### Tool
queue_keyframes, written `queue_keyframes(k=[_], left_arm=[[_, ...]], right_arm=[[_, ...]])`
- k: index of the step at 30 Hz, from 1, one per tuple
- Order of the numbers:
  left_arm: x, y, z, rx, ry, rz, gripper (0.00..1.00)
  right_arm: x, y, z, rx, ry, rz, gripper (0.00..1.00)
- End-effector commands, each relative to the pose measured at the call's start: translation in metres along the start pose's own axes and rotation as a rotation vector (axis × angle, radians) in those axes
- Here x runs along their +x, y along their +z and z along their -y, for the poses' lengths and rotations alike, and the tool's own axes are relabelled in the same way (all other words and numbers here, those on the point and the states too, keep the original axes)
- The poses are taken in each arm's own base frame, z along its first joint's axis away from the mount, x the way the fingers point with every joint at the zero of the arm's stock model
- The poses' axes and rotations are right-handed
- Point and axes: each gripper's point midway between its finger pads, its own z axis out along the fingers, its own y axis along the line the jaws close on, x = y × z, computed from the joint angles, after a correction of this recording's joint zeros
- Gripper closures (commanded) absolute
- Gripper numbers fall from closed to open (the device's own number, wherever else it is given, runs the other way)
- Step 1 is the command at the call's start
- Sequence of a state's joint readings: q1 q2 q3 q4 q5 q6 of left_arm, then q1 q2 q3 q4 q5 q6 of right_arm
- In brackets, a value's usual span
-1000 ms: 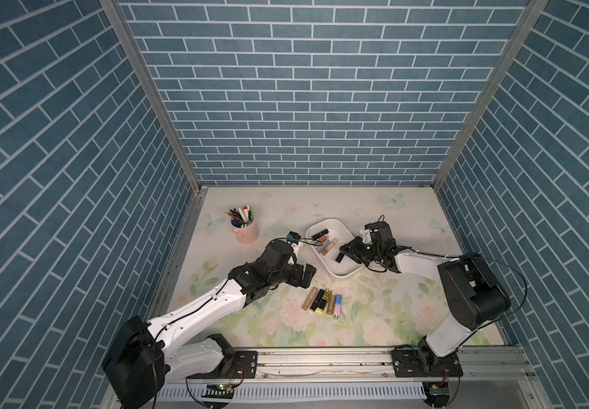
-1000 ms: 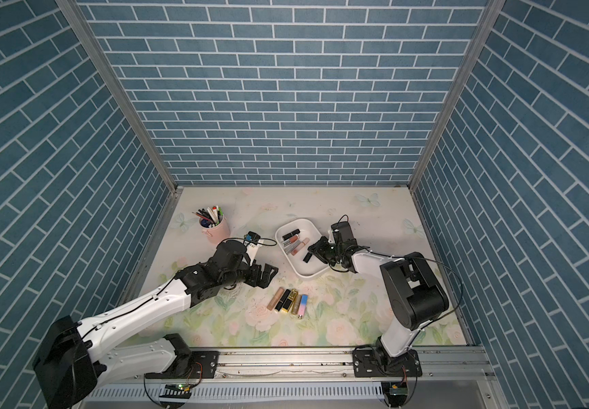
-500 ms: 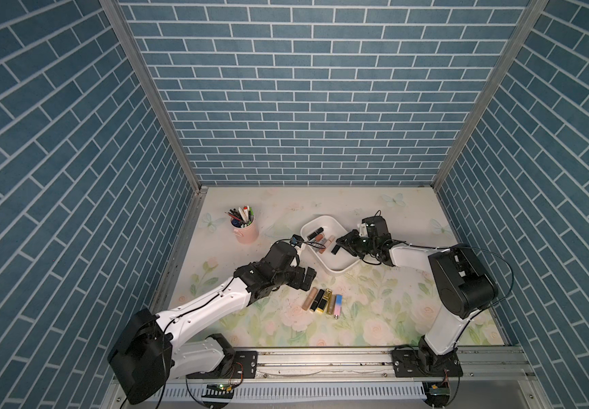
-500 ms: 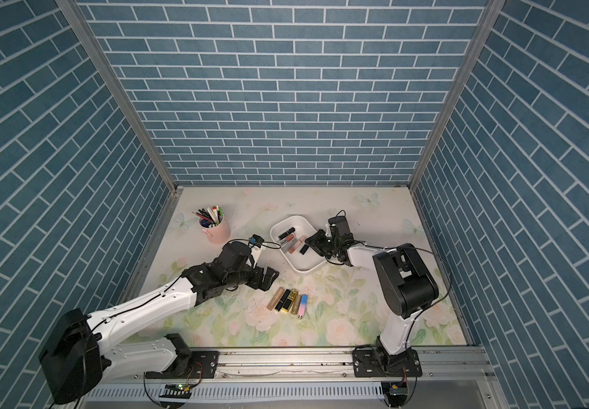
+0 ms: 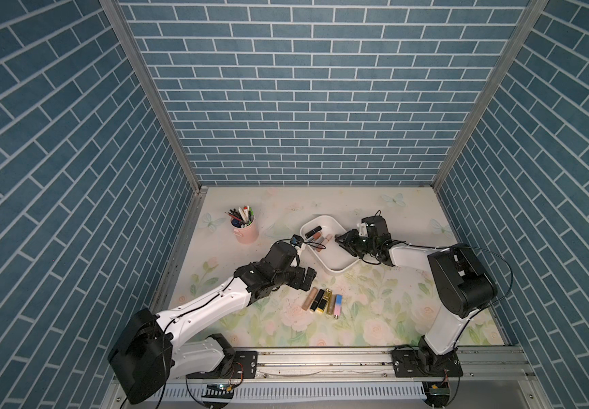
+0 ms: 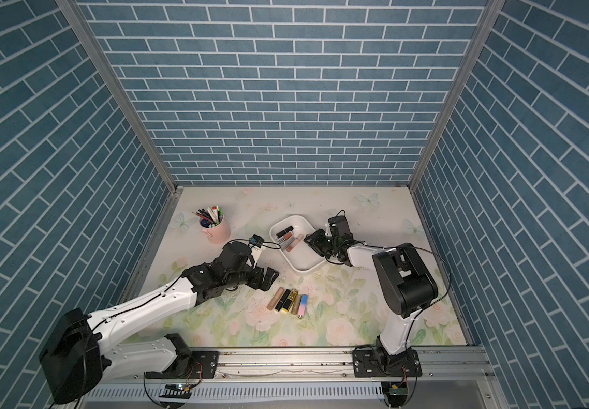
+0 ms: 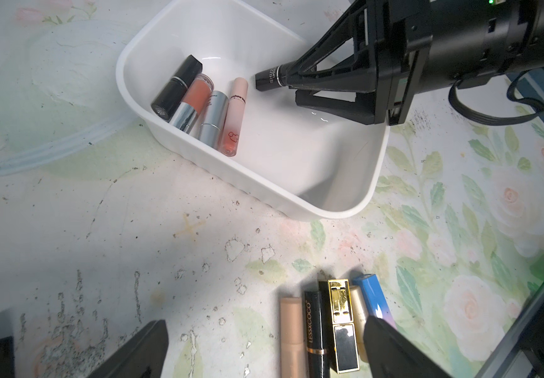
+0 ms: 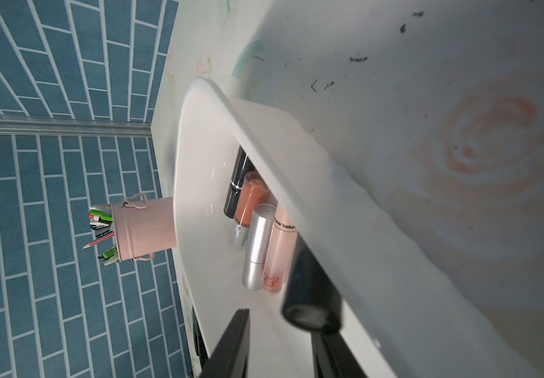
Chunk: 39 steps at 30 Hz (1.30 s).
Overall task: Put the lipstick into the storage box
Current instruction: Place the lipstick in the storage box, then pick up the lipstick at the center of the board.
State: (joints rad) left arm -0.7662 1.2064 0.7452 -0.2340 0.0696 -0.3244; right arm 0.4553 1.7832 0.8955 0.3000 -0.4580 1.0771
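Note:
The white storage box [image 5: 335,271] [image 6: 301,271] [image 7: 329,214] [image 8: 198,98] lies mid-table with several lipsticks [image 5: 316,238] [image 7: 198,111] [image 8: 257,229] at its far end. My right gripper [image 5: 342,240] [image 6: 310,240] [image 7: 291,83] [image 8: 277,324] hangs over the box's right rim. A black lipstick [image 7: 268,78] [image 8: 309,294] pokes from its tips, resting against one finger with a gap to the other. My left gripper [image 5: 303,281] [image 6: 267,279] [image 7: 264,327] stands wide open and empty beside a row of several lipsticks [image 5: 323,301] [image 6: 289,301] [image 7: 329,320] on the table.
A pink pen cup [image 5: 245,230] [image 6: 215,228] [image 8: 146,229] full of pens stands at the back left. Blue brick walls close in three sides. A metal rail [image 5: 321,361] runs along the front edge.
My right gripper has moved left over the box with the black lipstick, and its jaws have parted. The left arm has shifted only slightly and stays open.

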Motion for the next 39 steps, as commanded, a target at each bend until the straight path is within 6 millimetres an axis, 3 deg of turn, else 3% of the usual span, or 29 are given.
queue_keyframes(k=[1, 9, 17, 21, 29, 39], left_arm=[[0.004, -0.001, -0.002, -0.015, 0.01, -0.006, 0.0], [0.004, -0.002, -0.004, -0.021, 0.007, 0.004, 0.0], [0.007, 0.0, -0.008, -0.038, -0.011, -0.001, 0.0], [0.014, 0.006, -0.012, -0.063, 0.003, -0.033, 0.03], [0.033, 0.02, -0.009, -0.081, 0.042, -0.109, 0.17], [0.061, 0.044, 0.011, -0.062, 0.106, -0.236, 0.3]], right_arm=[[0.009, 0.002, 0.011, 0.023, 0.0, -0.031, 0.63], [0.015, -0.005, -0.02, -0.043, -0.069, -0.079, 0.55], [-0.003, -0.06, -0.078, -0.083, -0.256, 0.061, 0.54], [-0.006, -0.091, -0.096, -0.082, -0.364, 0.13, 0.54], [0.016, -0.13, -0.1, -0.101, -0.525, 0.147, 0.54], [0.036, -0.139, -0.079, -0.096, -0.544, 0.123, 0.54]])
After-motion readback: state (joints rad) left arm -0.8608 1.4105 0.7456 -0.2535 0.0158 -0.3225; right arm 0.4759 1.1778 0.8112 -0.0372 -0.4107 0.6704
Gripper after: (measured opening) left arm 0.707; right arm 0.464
